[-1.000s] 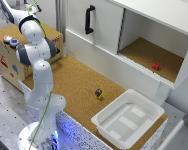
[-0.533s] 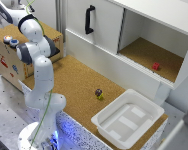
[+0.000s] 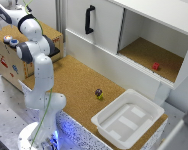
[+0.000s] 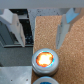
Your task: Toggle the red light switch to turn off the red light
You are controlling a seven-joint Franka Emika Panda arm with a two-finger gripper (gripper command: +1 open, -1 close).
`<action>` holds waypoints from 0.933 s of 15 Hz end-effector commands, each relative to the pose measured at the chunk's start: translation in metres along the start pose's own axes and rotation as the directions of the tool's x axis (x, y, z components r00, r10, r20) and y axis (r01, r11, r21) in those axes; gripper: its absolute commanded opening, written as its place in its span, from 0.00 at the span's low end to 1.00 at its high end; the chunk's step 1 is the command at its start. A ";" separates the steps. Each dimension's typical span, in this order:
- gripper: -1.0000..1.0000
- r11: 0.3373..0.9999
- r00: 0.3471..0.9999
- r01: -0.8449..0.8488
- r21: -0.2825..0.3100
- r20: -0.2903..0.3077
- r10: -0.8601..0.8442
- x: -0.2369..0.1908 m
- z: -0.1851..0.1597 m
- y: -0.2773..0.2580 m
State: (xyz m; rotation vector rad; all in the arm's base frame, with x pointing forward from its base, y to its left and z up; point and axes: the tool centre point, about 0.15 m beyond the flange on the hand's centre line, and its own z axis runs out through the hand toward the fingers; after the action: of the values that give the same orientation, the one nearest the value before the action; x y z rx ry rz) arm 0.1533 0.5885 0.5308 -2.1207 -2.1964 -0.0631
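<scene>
My gripper (image 4: 39,31) hangs above the red switch (image 4: 44,59), fingers spread apart and holding nothing. The switch sits on the wooden box (image 3: 5,54), on its top face, beside the blue button (image 4: 46,80); the two nearly touch. The red top glows, so I judge the light is on and the press not yet made. One finger (image 4: 64,27) points down just beside the switch, not on it. I judge this offset deliberate: a single fingertip can push the red switch without catching the blue button. In the exterior view the switch shows just beside my arm (image 3: 38,65). The red block (image 3: 155,66) lies well away from the box, in the open cabinet (image 3: 159,30).
</scene>
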 end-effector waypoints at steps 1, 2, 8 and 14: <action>0.00 0.997 0.973 0.032 0.067 0.226 -0.046 0.040 -0.006 0.016; 0.00 0.997 0.975 0.028 0.072 0.218 -0.043 0.039 -0.004 0.015; 0.00 1.000 0.999 -0.001 -0.006 0.037 0.002 -0.002 0.016 -0.006; 0.00 1.000 0.999 -0.029 0.002 0.015 0.029 -0.011 0.039 -0.005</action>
State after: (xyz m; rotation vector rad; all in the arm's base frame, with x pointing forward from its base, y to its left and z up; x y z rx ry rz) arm 0.1405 0.5867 0.5153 -2.1403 -2.2065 -0.0113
